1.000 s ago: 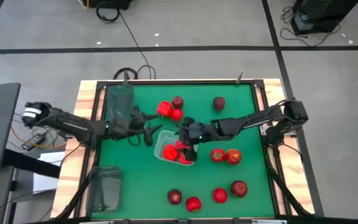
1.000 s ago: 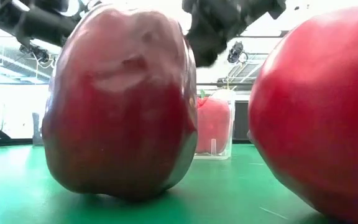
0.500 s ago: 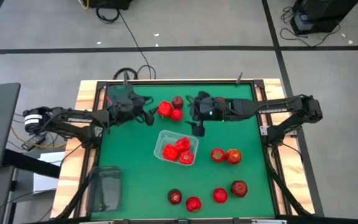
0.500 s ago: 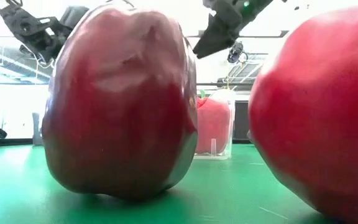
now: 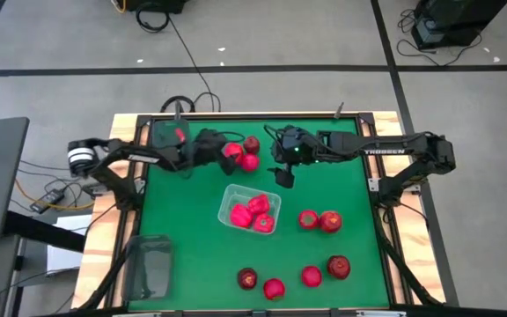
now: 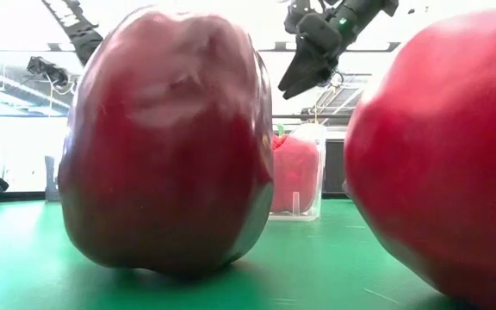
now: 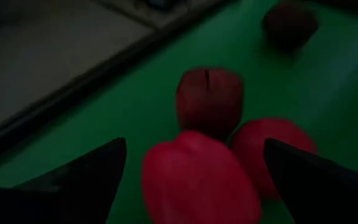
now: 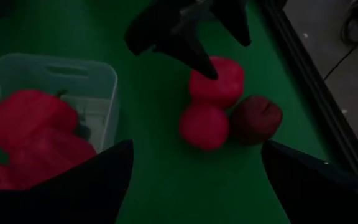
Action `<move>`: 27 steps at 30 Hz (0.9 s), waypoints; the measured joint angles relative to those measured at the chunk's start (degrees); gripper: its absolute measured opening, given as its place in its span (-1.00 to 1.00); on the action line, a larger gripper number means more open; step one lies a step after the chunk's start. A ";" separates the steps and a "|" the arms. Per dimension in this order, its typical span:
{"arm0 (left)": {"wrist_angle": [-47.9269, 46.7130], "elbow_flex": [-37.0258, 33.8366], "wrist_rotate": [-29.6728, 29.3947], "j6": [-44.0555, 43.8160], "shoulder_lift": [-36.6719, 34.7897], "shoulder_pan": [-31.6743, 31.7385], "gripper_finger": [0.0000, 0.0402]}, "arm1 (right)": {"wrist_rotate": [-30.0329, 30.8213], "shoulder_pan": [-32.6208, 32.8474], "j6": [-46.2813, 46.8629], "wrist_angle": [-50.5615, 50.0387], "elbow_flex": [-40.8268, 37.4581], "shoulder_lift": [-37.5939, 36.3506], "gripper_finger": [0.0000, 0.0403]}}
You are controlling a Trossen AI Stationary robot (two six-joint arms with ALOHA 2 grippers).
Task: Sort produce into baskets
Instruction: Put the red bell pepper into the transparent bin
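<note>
Where the green mat centres: clear basket [image 5: 250,211] with red peppers [image 5: 255,212].

My table [image 5: 359,264] has a green top inside a pale wooden frame. Near its middle sits a clear bin [image 5: 232,195] of red peppers. At twelve o'clock from it, a red pepper [image 5: 232,151], a round red fruit [image 5: 250,162] and a maroon apple [image 5: 251,143] touch in a cluster. At three o'clock lie two more fruits [image 5: 319,220], at five o'clock a row of four [image 5: 293,279]. One smoky bin [image 5: 169,136] stands at ten o'clock, another [image 5: 150,264] at eight.
</note>
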 joint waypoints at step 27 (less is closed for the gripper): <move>-30.40 12.92 -1.27 0.49 2.18 2.04 0.64 | 0.09 -0.21 0.79 -4.22 -1.92 -0.01 0.79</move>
